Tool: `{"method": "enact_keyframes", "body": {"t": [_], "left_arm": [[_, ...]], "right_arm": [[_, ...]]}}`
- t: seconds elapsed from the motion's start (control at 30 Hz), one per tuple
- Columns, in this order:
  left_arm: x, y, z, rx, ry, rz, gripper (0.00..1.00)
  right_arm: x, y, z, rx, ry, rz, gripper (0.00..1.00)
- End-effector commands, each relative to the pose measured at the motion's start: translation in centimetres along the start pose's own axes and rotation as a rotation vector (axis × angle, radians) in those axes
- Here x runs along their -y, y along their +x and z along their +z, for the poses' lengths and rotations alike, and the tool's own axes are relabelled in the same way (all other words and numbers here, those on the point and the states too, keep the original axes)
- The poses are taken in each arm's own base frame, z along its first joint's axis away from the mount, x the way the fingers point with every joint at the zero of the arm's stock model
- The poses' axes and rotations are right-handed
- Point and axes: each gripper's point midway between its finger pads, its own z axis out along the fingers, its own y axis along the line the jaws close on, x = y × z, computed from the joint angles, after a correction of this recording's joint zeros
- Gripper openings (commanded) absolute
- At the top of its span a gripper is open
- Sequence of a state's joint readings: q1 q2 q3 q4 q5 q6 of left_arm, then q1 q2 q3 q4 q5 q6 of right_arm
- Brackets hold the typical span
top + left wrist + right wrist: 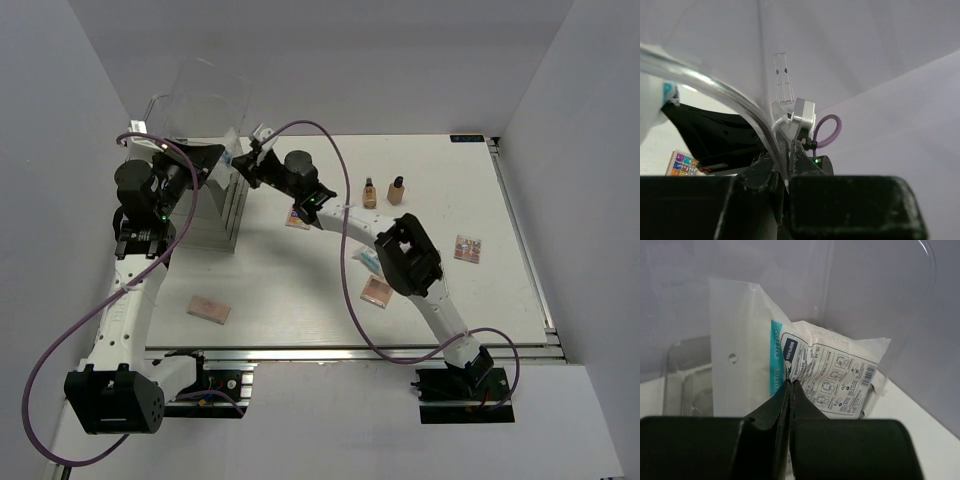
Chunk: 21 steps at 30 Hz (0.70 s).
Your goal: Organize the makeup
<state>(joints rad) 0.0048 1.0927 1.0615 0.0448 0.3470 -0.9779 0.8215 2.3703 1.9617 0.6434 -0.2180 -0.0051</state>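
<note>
The white-blue packet (830,375) hangs inside the mouth of the large clear plastic bin (195,100), and my right gripper (791,384) is shut on its edge. In the top view the right gripper (248,162) reaches to the bin at the back left. My left gripper (786,165) is shut on the bin's clear rim (730,95); in the top view the left gripper (212,160) is at the bin's side. Two beige bottles (369,193) (396,189) stand upright mid-table. Peach-pink compacts (209,309) (377,291) lie near the front.
A colourful square palette (467,248) lies at the right. Another palette (297,218) shows partly under the right arm, and also in the left wrist view (682,164). White walls enclose the table on three sides. A metal rail (350,350) runs along the front edge.
</note>
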Motion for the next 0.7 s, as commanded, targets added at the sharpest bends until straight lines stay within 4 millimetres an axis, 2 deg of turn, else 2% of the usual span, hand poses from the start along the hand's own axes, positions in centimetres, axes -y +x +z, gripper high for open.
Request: {"method": "enact_keyframes", "body": {"t": [0.0, 0.07, 0.13, 0.17, 0.23, 0.27, 0.37, 0.53, 0.57, 0.6, 0.67], "left_arm": [[5.7, -2.1, -0.8, 0.045, 0.174, 0.078, 0.06], [5.5, -2.1, -0.8, 0.041, 0.168, 0.074, 0.06], [5.5, -2.0, -0.9, 0.037, 0.166, 0.071, 0.06], [5.4, -1.9, -0.9, 0.034, 0.164, 0.070, 0.06], [5.4, -1.9, -0.9, 0.035, 0.163, 0.068, 0.06], [5.4, -1.9, -0.9, 0.036, 0.161, 0.068, 0.06], [5.4, -1.9, -0.9, 0.036, 0.161, 0.064, 0.06], [5.4, -2.0, -0.6, 0.040, 0.165, 0.065, 0.06], [5.5, -2.0, -0.6, 0.040, 0.168, 0.065, 0.06], [5.6, -2.1, -0.6, 0.044, 0.171, 0.063, 0.06], [5.6, -2.1, -0.6, 0.045, 0.172, 0.065, 0.06]], "right_arm": [[-2.3, -6.9, 2.1, 0.248, -0.014, -0.055, 0.00], [-3.5, -7.5, 2.8, 0.275, -0.026, -0.083, 0.00], [-4.6, -6.3, 3.4, 0.269, -0.042, -0.097, 0.00], [-5.0, -5.8, 3.5, 0.269, -0.044, -0.101, 0.04], [-5.5, -4.7, 3.4, 0.256, -0.055, -0.110, 0.17], [-5.5, -4.0, 3.3, 0.253, -0.053, -0.117, 0.35], [-4.9, -3.4, 3.1, 0.250, -0.026, -0.162, 0.59], [-2.9, -5.1, 1.6, 0.245, -0.035, -0.198, 0.72], [-2.8, -5.5, 1.1, 0.241, -0.045, -0.206, 0.89], [-3.3, -5.9, -0.2, 0.219, -0.096, -0.215, 0.89], [-2.6, -5.8, -2.4, 0.184, -0.161, -0.273, 0.89]]}}
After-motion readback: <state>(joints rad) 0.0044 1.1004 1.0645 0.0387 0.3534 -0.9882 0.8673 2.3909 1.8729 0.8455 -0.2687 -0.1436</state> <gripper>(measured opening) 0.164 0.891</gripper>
